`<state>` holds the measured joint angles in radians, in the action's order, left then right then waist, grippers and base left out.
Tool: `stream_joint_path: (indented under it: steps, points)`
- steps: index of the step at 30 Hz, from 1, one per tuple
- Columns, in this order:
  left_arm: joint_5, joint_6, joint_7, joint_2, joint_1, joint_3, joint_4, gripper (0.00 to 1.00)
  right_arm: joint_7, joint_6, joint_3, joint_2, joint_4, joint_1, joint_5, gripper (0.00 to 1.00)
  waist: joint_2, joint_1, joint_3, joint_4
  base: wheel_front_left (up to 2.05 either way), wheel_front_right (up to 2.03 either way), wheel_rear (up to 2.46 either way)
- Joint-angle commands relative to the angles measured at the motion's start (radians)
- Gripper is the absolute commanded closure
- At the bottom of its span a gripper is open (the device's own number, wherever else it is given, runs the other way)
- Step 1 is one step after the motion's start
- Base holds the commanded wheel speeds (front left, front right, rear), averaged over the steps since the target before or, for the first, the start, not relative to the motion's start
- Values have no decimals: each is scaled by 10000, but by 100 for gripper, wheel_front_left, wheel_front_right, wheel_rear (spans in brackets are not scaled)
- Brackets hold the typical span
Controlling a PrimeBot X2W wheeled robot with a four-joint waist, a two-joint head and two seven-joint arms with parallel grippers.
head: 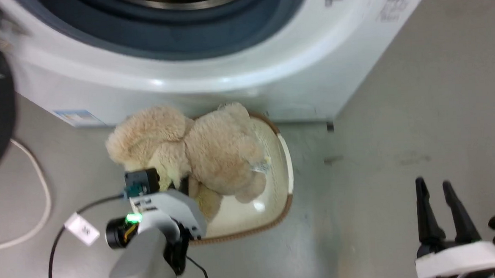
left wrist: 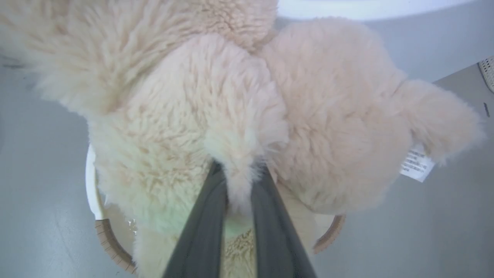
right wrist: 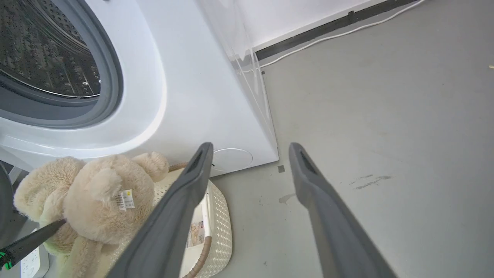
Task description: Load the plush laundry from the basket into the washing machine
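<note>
Left wrist view showed the left gripper (left wrist: 239, 172) clenching the plush (left wrist: 231, 96) above the basket (left wrist: 110, 243); the washer (head: 227, 74) was not loaded yet.

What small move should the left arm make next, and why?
Probably raise the left gripper a little: it is shut on a tuft of the plush laundry, which is over the basket, and the washing machine has its open port higher up.

No legible print on white tag (left wrist: 416, 163)
</note>
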<state>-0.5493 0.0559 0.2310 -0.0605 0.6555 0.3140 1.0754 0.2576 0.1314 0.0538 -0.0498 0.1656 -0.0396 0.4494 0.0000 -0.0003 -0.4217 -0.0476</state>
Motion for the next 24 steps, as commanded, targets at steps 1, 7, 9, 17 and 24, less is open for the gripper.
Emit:
stream_joint_path:
  steps: [1,7,9,17,24]
  points:
    - [-70,27,132,21,-221,4,-214,100,42,-7,17,-4,63,141,-28,0,0,3,932,370,0,0,0]
    - [469,-614,303,18,-2172,-495,-3842,100,42,-7,92,-4,320,735,-24,0,0,3,2135,517,0,0,0]
    - [822,-843,304,19,-2733,-721,-5126,100,42,-7,122,-4,334,826,-12,0,0,3,2281,530,0,0,0]
    - [2021,-1023,306,49,-4016,-1185,-8169,100,42,-7,114,-4,361,936,139,0,0,3,2516,408,0,0,0]
    - [2451,-860,307,90,-3344,-1551,-8546,100,42,-7,135,-4,262,751,130,0,0,3,2017,-24,0,0,0]
